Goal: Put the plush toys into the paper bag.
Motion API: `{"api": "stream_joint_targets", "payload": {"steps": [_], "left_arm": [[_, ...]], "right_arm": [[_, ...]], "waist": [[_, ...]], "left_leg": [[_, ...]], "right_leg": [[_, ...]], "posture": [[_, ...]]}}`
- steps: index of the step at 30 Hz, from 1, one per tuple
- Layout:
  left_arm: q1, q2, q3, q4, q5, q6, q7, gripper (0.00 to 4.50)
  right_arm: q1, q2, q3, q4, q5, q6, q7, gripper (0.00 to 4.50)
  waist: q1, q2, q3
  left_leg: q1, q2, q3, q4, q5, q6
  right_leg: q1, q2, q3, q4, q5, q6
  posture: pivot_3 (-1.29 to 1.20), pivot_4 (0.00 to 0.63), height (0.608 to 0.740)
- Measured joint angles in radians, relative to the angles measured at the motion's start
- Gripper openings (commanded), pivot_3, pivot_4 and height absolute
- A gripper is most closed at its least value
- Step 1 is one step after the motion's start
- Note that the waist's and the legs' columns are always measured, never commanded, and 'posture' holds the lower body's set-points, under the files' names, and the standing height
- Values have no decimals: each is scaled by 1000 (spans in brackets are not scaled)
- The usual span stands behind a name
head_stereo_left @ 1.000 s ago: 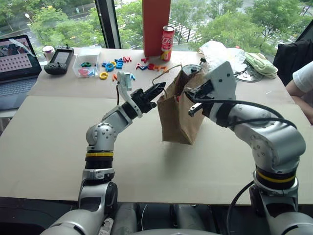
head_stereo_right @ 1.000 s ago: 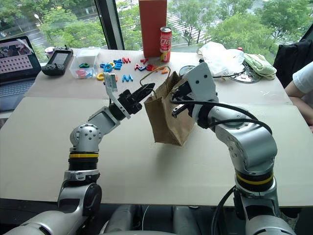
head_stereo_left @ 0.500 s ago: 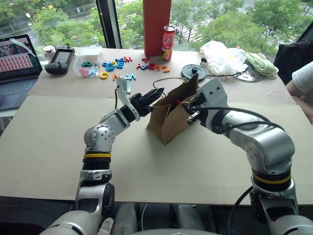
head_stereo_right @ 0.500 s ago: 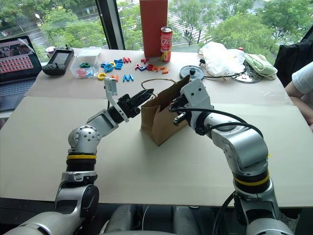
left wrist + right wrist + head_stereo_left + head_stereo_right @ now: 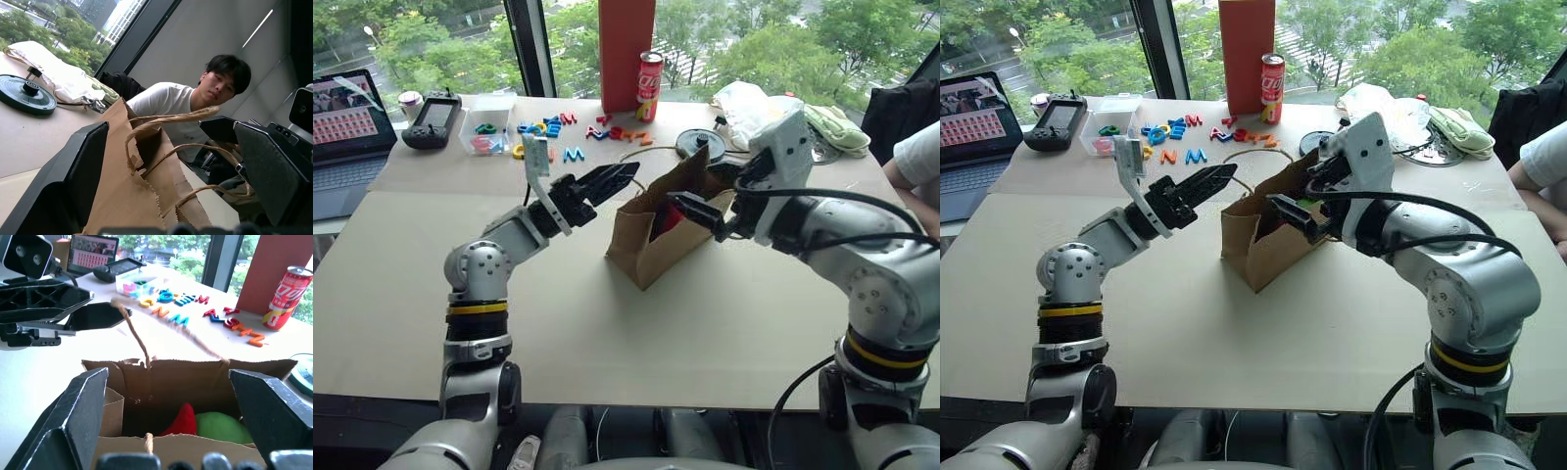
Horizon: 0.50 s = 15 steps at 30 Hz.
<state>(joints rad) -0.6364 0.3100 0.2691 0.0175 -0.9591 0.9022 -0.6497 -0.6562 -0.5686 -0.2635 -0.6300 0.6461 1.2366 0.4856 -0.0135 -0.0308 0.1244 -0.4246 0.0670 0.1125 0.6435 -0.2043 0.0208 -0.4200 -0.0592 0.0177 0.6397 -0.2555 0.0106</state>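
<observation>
The brown paper bag rests on the table, leaning, with its mouth open. Inside it lie the plush toys, a red one beside a round green one. My left gripper hovers open just left of the bag's rim, its fingers on either side of the loop handles in the left wrist view. At the bag's mouth on the right my right gripper is open too, its fingers spread narrower than the bag. Neither gripper holds anything.
Along the table's far edge stand a tall red box, a soda can, plastic letters, a clear tub, a controller and a laptop. A black disc, a white plastic bag and a green cloth lie back right. A person's arm is at the right edge.
The bag, lifted a second ago, now sits on the table. Both grippers have opened and let go of it. The left drew back to the left and the right rose.
</observation>
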Motion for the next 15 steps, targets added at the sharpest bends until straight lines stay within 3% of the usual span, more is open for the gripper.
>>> {"api": "stream_joint_targets", "payload": {"steps": [3,6,15], "left_arm": [[56,52,-19,3,22,-3,-43,4439],[118,97,-79,20,104,-52,-103,4500],[158,114,-225,46,296,-250,-243,4500]], "right_arm": [[24,-54,-48,8,77,0,67,4450],[107,-116,-57,-2,147,-1,147,3720],[250,-223,150,-64,119,-47,189,600]], "waist": [[1,0,0],[3,0,0],[-1,0,0]], "left_leg": [[1,0,0,0,0,0],[1,0,0,0,0,0],[1,0,0,0,0,0]], "right_leg": [[1,0,0,0,0,0],[1,0,0,-1,0,0],[1,0,1,-1,0,-1]], "posture": [[0,150,740],[0,150,740],[0,150,740]]}}
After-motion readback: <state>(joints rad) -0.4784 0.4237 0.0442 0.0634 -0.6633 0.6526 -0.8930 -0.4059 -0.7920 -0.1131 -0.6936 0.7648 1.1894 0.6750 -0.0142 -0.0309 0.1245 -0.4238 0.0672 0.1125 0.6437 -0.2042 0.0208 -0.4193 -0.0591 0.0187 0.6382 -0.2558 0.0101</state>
